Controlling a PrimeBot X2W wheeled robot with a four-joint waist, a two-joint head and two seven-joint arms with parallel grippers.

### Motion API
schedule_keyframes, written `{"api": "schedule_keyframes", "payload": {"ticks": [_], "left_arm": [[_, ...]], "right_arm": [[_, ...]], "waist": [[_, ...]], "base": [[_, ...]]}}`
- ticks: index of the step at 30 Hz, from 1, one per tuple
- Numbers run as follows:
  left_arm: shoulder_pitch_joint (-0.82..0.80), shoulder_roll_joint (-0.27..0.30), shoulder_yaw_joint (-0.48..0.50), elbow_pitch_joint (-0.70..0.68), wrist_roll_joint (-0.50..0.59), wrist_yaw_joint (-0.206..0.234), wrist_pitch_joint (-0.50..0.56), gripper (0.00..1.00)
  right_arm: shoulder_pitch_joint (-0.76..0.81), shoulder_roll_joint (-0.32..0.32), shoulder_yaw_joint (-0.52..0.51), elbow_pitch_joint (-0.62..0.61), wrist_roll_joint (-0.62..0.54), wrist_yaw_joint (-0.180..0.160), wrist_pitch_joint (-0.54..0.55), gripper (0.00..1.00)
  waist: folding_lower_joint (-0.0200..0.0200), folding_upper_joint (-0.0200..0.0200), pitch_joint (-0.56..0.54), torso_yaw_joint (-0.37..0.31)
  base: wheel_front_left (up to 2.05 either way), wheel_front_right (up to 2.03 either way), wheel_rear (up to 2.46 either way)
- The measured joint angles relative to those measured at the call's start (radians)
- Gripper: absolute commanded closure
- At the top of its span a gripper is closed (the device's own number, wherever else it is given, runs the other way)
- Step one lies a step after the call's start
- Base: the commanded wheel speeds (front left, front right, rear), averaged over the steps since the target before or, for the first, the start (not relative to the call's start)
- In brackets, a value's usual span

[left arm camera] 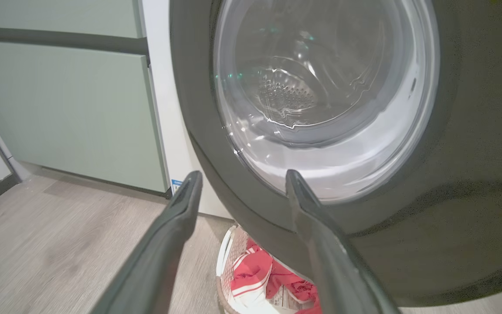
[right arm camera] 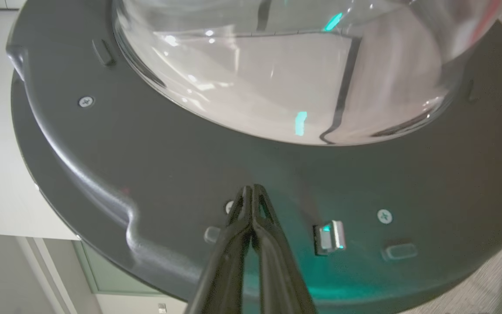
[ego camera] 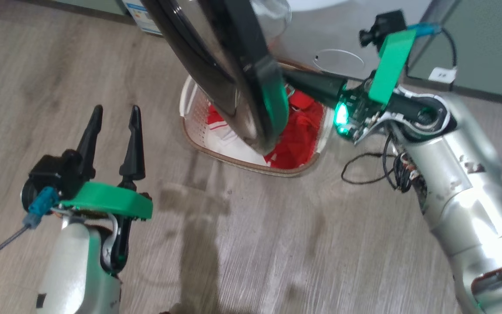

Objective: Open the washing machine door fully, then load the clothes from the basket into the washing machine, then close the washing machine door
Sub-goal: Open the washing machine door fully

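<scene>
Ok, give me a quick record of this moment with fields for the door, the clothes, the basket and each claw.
door: washing machine door swung open off the washing machine, crossing in front of the basket in the head view
clothes: red and white clothes, all in the basket
basket: on the floor before the washing machine
left claw: open, empty, left of the basket
right claw: shut, tips at the door's inner black rim, beside the metal latch
loading: not yet begun

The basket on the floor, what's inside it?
Red clothes with white panels and stripes lie in the basket. In the head view the washing machine door hangs in front of its middle, hiding what lies there and the basket's bottom.
</scene>
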Motion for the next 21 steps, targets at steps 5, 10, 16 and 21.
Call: {"api": "schedule_keyframes", "payload": {"ticks": [5, 10, 16, 21], "left_arm": [[0.027, 0.000, -0.007, 0.008, -0.007, 0.010, 0.000, 0.00], [0.044, 0.000, -0.021, 0.016, -0.020, 0.020, 0.000, 0.00], [0.050, 0.001, -0.035, 0.021, -0.029, 0.027, 0.000, 0.00], [0.069, 0.001, -0.041, 0.022, -0.030, 0.036, 0.000, 0.00]], "right_arm": [[0.044, 0.004, 0.031, -0.004, 0.016, 0.000, 0.006, 1.00], [0.073, 0.007, 0.050, -0.001, 0.034, 0.000, 0.005, 1.00], [0.077, 0.013, 0.083, 0.019, 0.056, 0.000, -0.005, 1.00], [0.077, 0.018, 0.109, 0.042, 0.073, 0.000, -0.018, 1.00]], "waist": [[0.0000, 0.0000, -0.032, 0.040], [0.0000, 0.0000, -0.058, 0.084], [0.0000, 0.0000, -0.081, 0.135], [0.0000, 0.0000, -0.096, 0.163]], "base": [[0.00, 0.00, 0.00], [0.00, 0.00, 0.00], [0.00, 0.00, 0.00], [0.00, 0.00, 0.00]]}}
